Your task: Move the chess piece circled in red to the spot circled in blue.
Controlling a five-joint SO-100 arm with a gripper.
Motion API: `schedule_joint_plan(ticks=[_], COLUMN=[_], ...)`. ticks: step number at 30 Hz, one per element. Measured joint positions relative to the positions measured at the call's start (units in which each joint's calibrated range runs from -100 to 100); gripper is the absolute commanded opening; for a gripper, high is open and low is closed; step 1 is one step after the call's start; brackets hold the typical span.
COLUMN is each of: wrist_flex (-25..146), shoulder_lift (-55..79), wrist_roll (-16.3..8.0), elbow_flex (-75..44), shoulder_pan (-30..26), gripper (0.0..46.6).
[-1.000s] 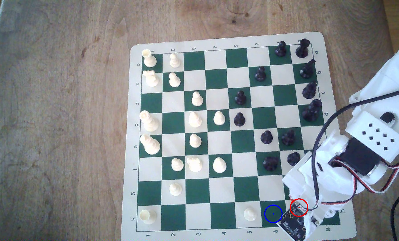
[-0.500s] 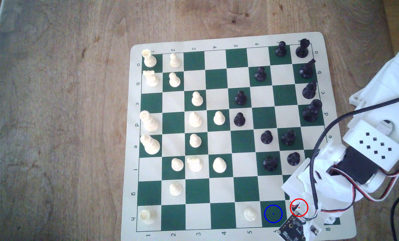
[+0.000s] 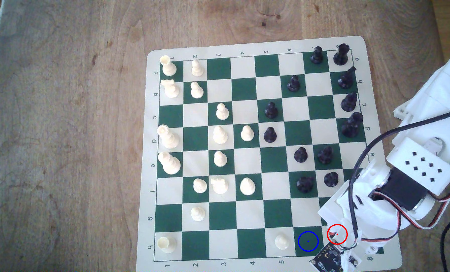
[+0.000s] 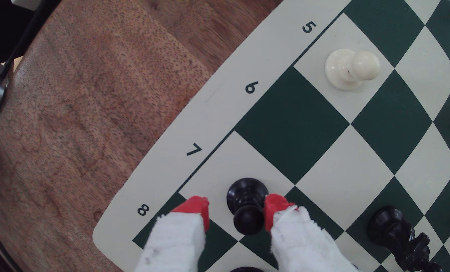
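Observation:
The chess piece (image 4: 247,206), a small black pawn, stands upright on a cream square in the board's column 7. My gripper (image 4: 235,213) is open, and its red fingertips (image 4: 196,208) straddle the pawn. One tip is close beside the pawn's head and the other stands apart. The spot (image 4: 291,125) is the bare dark green square one column over, under the blue ring (image 3: 308,241) in the exterior view. There the arm's wrist (image 3: 349,217) and its camera board cover the pawn at the red ring (image 3: 337,234).
A cream pawn (image 4: 349,69) (image 3: 281,241) stands just past the spot. A taller black piece (image 4: 399,235) is close to the gripper's other side. Many more black pieces (image 3: 331,179) (image 3: 305,184) stand up the board. The mat's edge (image 4: 166,162) and wooden table lie alongside.
The wrist and its camera board have slid toward the exterior view's bottom edge, mostly in the first half second. The pieces on the board have not moved.

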Motion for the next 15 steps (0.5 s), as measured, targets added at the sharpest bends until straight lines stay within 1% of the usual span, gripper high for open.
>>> schedule_joint_plan(ticks=[15], wrist_flex=[0.0], shoulder_lift=[0.8], wrist_roll=[0.0], elbow_flex=[0.0], shoulder_pan=[0.0], gripper=[12.3])
